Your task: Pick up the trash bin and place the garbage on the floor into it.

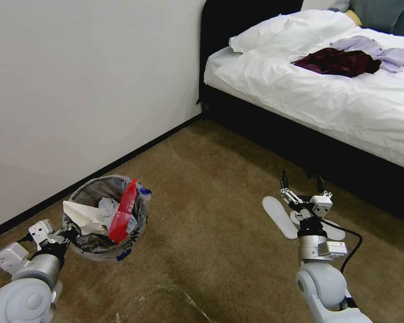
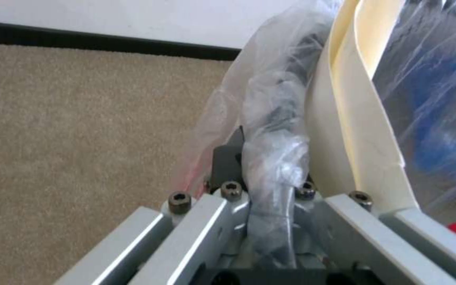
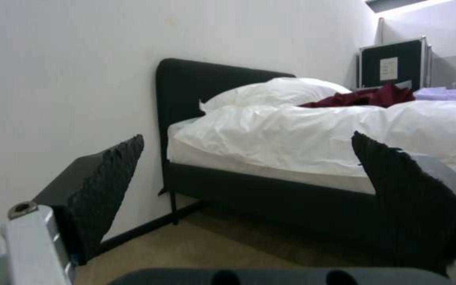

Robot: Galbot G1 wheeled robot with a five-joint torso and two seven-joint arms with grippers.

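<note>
Beige-brown floor (image 1: 220, 188); red wrapper (image 1: 123, 211); white papers (image 1: 81, 214).

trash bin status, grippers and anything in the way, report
Left gripper shut on trash bin rim. Right gripper open, empty, above the floor. Bin holds garbage: white paper, red wrapper. Bed ahead right; nothing blocking.

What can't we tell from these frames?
- Bin base: head view, hidden by its own wall and bag.
- Left gripper fingertips: left wrist view, wrapped in the bag over the rim; head view, at the bin's near left rim.
- Floor under the bed: dark in head and right wrist views.
- Right gripper, open, holds nothing; carpet below it hidden by the arm.
</note>
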